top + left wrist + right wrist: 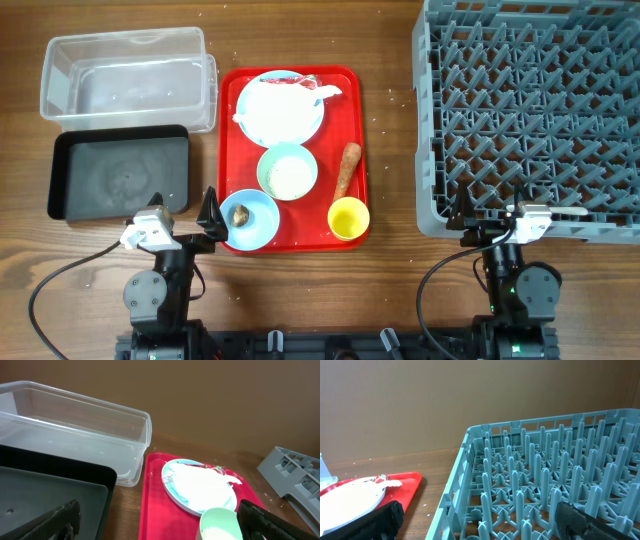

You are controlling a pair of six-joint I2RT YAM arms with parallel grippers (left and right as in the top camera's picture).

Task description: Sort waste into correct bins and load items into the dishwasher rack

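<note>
On a red tray [350,95] lie a pale blue plate [262,122] under crumpled white tissue [283,100] and a red wrapper [314,84], a bowl of rice [287,171], a bowl [262,222] holding a brown lump [241,214], a yellow cup [348,218] and a carrot piece [347,168]. My left gripper [180,226] is open and empty at the tray's front left corner; its wrist view shows the plate [175,495] and rice bowl [218,522]. My right gripper [502,218] is open and empty at the grey dishwasher rack's [530,100] front edge.
The clear tub [125,70] stands at the back left with the black tray [120,175] just in front of it. Both hold nothing I can see. Bare wooden table lies between the red tray and the rack.
</note>
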